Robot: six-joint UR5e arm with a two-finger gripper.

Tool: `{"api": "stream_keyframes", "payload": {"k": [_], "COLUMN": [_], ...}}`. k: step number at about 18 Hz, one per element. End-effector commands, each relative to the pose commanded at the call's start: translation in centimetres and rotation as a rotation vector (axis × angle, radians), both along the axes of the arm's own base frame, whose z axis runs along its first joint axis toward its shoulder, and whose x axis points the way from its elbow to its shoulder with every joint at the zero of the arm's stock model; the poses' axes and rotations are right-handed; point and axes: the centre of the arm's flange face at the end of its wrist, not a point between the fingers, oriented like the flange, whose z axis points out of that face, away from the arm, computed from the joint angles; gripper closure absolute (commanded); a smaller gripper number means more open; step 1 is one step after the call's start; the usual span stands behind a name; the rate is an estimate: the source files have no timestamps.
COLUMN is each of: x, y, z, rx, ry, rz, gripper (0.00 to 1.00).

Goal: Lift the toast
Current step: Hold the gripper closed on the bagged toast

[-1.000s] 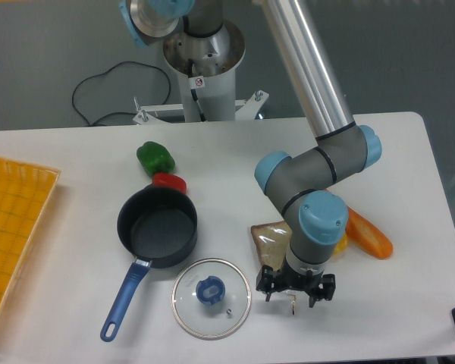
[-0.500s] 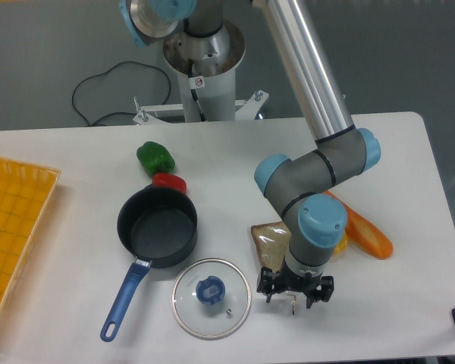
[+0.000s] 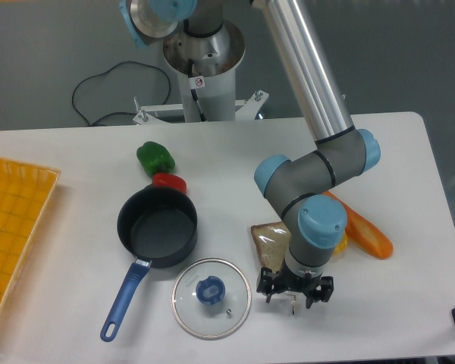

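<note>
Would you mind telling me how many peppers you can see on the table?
3: a green pepper behind the pot, a red pepper touching its rim, and a yellow pepper mostly hidden under the arm.

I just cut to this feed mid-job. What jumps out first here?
The arm's blue-capped wrist fills the right middle of the table, its gripper pointing down near the front edge, just in front of the toast. The toast is half hidden by the wrist. To the left sit a dark pot with a blue handle and a glass lid beside it; an orange carrot pokes out on the right.
</note>
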Motion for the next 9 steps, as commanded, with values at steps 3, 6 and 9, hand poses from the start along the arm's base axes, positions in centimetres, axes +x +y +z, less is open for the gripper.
{"api": "stream_keyframes", "payload": {"k": [3,6,9], "x": [0.01,0.02,0.05], "y": [0.01,0.01,-0.02], "z": [0.0,-0.12,-0.19], "rx": [0.001,0.0,-0.001], "ry": [-0.001,-0.004,-0.005], "rz": [0.0,0.003,0.001], "gripper": [0.17,0.31,0.33]}}
